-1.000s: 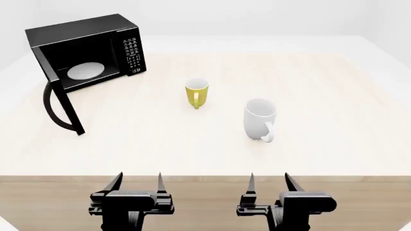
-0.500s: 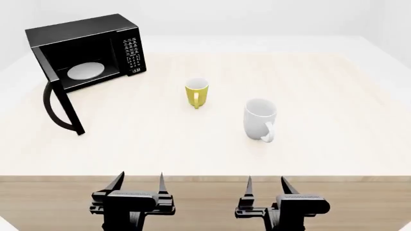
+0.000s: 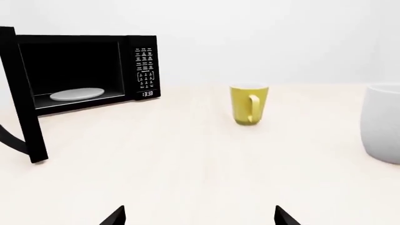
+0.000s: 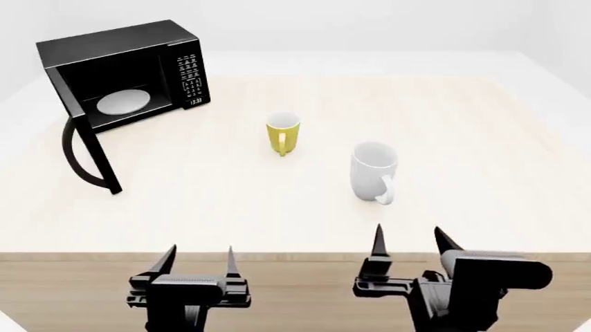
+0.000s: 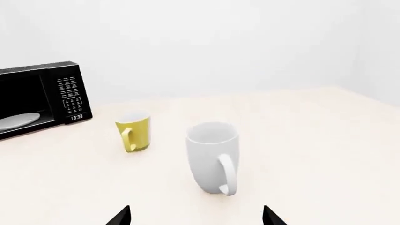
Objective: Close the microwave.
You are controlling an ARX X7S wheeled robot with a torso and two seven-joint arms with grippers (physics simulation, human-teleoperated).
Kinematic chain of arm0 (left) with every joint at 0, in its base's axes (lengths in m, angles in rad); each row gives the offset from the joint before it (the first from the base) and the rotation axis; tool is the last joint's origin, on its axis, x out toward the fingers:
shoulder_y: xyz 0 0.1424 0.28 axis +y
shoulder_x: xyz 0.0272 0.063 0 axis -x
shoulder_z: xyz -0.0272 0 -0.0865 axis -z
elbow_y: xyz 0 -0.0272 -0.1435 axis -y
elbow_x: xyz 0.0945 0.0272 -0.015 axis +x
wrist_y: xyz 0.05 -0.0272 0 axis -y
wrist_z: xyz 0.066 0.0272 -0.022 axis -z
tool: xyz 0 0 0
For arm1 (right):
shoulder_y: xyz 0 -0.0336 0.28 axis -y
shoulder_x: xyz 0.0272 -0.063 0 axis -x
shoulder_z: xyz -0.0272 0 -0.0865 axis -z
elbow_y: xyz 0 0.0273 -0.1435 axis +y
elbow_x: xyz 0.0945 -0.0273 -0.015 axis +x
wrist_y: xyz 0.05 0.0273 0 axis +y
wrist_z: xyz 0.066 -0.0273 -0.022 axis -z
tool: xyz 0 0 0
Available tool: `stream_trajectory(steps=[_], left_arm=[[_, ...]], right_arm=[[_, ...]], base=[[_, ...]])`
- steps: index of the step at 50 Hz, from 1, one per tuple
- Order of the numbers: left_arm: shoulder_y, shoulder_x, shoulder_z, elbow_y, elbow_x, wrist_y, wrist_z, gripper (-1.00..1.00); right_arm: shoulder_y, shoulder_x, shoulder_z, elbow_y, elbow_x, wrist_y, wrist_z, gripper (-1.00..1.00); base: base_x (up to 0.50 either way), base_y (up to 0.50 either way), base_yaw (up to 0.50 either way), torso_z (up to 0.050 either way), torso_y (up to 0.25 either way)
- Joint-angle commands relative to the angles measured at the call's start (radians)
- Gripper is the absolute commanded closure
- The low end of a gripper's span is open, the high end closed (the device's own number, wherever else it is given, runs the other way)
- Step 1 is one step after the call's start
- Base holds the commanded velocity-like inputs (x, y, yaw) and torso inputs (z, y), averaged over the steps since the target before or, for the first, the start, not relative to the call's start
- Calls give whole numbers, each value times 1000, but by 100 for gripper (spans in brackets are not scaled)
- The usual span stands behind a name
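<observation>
One black microwave (image 4: 129,72), door swung wide, white plate (image 4: 123,102) inside; both claws spread, empty.

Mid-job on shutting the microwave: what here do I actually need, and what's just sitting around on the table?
Belongs to the job:
- microwave, its door swung wide open, white plate inside
- left gripper, jaws open, nearer the door's side

Just lying about:
- yellow mug, mid-table
- white mug, ahead of the right gripper
</observation>
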Motion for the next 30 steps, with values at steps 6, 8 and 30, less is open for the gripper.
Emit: stream_trajectory(steps=[6,8,30], left_arm=[[148,88,166,131,144,-96,-184,-100],[148,88,166,131,144,-96,-184,-100],[148,88,166,131,144,-96,-184,-100]], right_arm=[[37,41,39,-309,145,306,94,-100],[45,85,35,-309,224,300,164,-100],[253,592,-213,-306,874,-5,837,-100]], base=[[0,0,0,0,0],[0,0,0,0,0],[0,0,0,0,0]])
